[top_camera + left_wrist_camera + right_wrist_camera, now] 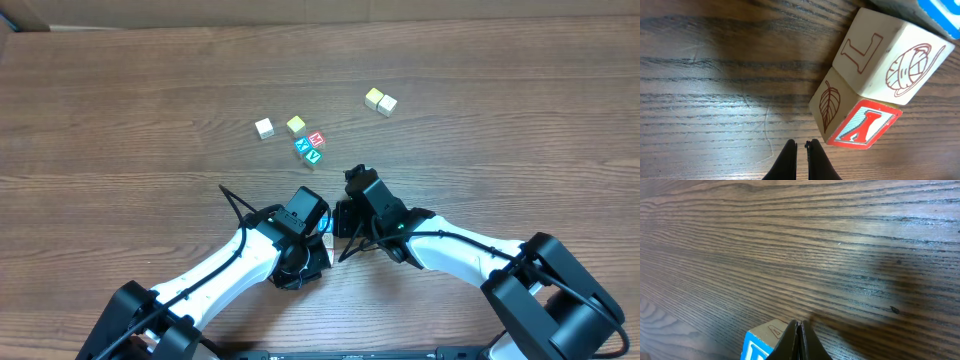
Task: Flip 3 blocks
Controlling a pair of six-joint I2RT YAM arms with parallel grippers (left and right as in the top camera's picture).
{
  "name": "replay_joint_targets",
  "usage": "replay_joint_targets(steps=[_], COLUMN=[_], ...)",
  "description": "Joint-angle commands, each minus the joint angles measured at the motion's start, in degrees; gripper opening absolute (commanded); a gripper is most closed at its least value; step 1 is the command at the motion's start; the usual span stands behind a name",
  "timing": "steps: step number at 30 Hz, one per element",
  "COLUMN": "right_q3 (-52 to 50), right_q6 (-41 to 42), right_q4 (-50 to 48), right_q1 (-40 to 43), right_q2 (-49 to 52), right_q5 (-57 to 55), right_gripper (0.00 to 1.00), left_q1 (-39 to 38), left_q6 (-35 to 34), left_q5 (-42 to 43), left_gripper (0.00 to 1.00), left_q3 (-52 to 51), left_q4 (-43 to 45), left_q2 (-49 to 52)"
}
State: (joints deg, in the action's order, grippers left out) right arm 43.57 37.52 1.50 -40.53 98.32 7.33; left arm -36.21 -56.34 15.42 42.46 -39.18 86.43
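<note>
**Both grippers closed and empty beside the three clustered blocks**

In the left wrist view, the left gripper (801, 147) sits at the bottom centre. Its black fingers are pressed together with nothing between them, over the brown wood-grain table (715, 100). Just to its right, apart from the fingertips, lies the wooden cube with a red-bordered letter face (850, 117), a leaf drawn on its pale side. Touching it toward the upper right is the whitish wooden cube with an outlined L (892, 55) and a yarn ball. The blue-faced wooden cube (945, 12) shows only as a corner at the upper right edge, close against the whitish one.

In the right wrist view, the right gripper (799, 326) is at the bottom centre, shut tight and holding nothing. The blue-faced cube lies at the lower left, right beside the fingers; whether they touch cannot be told.

Overhead, the left arm (230, 260) and right arm (450, 250) meet at the lower centre and hide most of these three blocks. Above them, from left to right, are:
- a plain pale cube (264, 128)
- a yellow-topped cube (296, 125)
- a tight cluster of a blue X cube (303, 146), a green V cube (313, 156) and a red-lettered cube (317, 139)
- a pair of pale cubes (380, 101) at the upper right
</note>
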Motion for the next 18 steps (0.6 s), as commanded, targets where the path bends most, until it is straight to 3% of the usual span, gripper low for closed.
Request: replay_joint_targets(steps=[1,18], right_q3=[-0.4,-0.4], right_q6=[0.2,0.2], right_q4=[-0.5,-3.9], right_q1=[0.2,0.2], right_q2=[0.2,0.2], right_q5=[0.5,1.7], right_gripper=[0.04,0.04], left_q1=[-0.2,-0.2], left_q6=[1.5,1.5], left_q5=[0.5,0.5], left_gripper=[0.04,0.04], left_q3=[-0.3,-0.3], left_q4=[0.0,0.0], left_q2=[-0.5,-0.5])
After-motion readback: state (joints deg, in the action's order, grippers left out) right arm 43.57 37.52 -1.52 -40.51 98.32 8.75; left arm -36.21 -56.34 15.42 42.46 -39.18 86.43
